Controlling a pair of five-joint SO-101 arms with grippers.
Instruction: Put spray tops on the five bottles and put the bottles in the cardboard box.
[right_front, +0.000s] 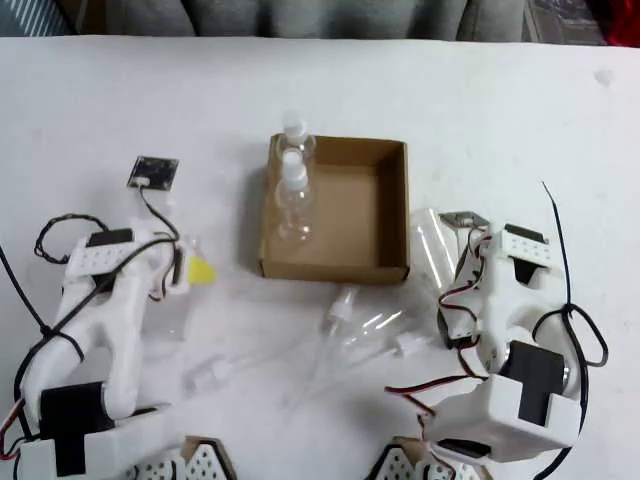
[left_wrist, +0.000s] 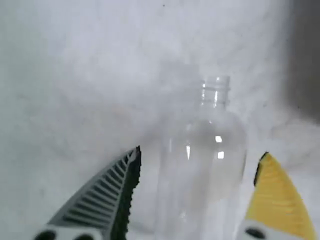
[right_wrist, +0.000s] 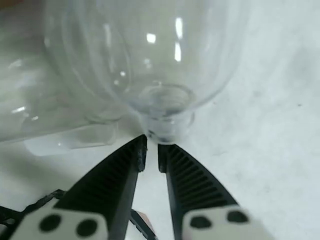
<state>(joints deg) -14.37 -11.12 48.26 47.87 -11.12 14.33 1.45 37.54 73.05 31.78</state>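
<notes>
The cardboard box sits mid-table. A clear bottle with a white spray top lies inside along its left wall, and a second one is at its back-left corner. My left gripper is open around a topless clear bottle, grey finger on one side and yellow finger on the other, neither touching it. My right gripper is shut, its tips right at the open neck of another topless bottle. That bottle lies just right of the box.
In front of the box lie a topless clear bottle and loose spray tops. A loose spray top rests on the table near the left arm. Red and black cables trail over the right arm.
</notes>
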